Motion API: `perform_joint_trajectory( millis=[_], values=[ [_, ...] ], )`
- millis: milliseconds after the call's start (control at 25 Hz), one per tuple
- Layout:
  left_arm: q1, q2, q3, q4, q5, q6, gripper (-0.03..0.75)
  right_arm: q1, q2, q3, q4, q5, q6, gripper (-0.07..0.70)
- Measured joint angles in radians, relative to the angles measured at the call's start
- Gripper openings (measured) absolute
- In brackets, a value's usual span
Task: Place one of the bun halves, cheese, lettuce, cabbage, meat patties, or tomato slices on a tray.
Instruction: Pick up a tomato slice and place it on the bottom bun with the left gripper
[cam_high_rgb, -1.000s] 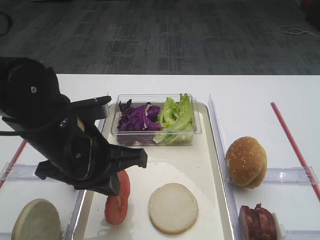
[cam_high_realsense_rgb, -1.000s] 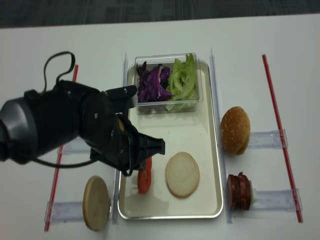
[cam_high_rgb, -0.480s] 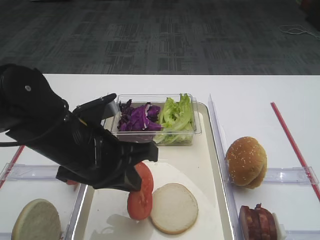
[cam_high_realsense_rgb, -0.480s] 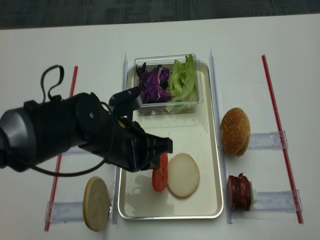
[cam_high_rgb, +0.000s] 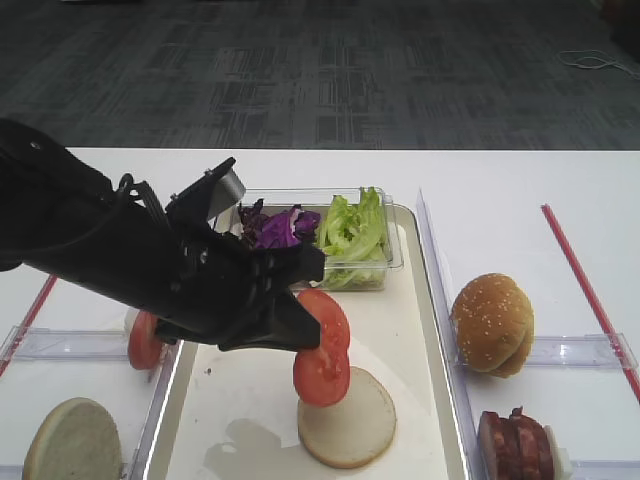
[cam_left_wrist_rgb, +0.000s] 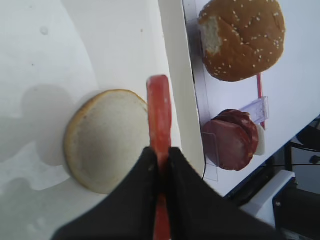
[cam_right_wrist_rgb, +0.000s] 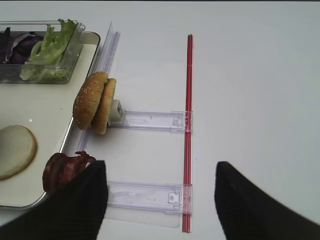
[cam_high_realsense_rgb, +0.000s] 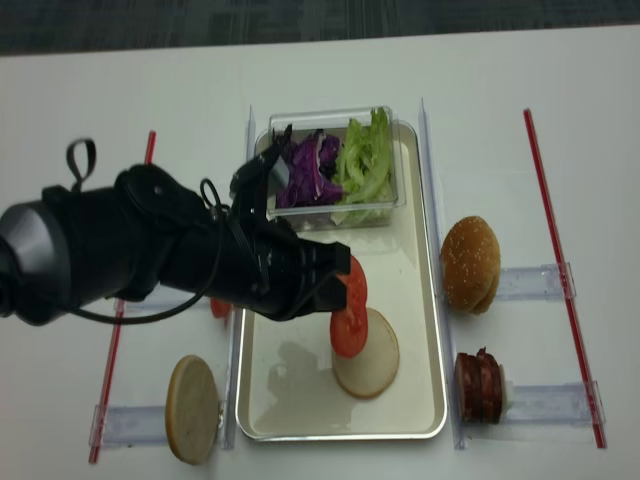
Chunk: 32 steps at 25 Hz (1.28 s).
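Flat bun half (cam_high_rgb: 346, 430) lies on the near part of the tray (cam_high_rgb: 420, 400). Left gripper (cam_left_wrist_rgb: 161, 161) is pinched on a tomato slice (cam_high_rgb: 322, 347), held on edge just above the bun's left side. Right gripper (cam_right_wrist_rgb: 157, 200) stands wide apart, right of the tray. Lettuce (cam_high_rgb: 350, 232) and cabbage (cam_high_rgb: 275, 230) tub sits far.

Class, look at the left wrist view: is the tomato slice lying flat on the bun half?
No: the tomato slice stands on edge, pinched by the left gripper above the bun half.
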<state>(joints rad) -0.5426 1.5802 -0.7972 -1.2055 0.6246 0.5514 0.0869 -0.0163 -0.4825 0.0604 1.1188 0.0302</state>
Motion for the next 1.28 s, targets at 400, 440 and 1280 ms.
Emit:
perform_joint_trajectory(
  millis=[400,440,1280],
  values=[
    [0.026,0.094,0.109,-0.411,0.119,0.392,0.046,0.000,0.000,0.000,0.000,0.000,0.000,0.468],
    [0.028,0.105,0.109,-0.424,0.136,0.411,0.046,0.000,0.000,0.000,0.000,0.000,0.000,0.468],
    [0.028,0.251,0.109,-0.528,0.187,0.528,0.046,0.000,0.000,0.000,0.000,0.000,0.000,0.468]
  ],
)
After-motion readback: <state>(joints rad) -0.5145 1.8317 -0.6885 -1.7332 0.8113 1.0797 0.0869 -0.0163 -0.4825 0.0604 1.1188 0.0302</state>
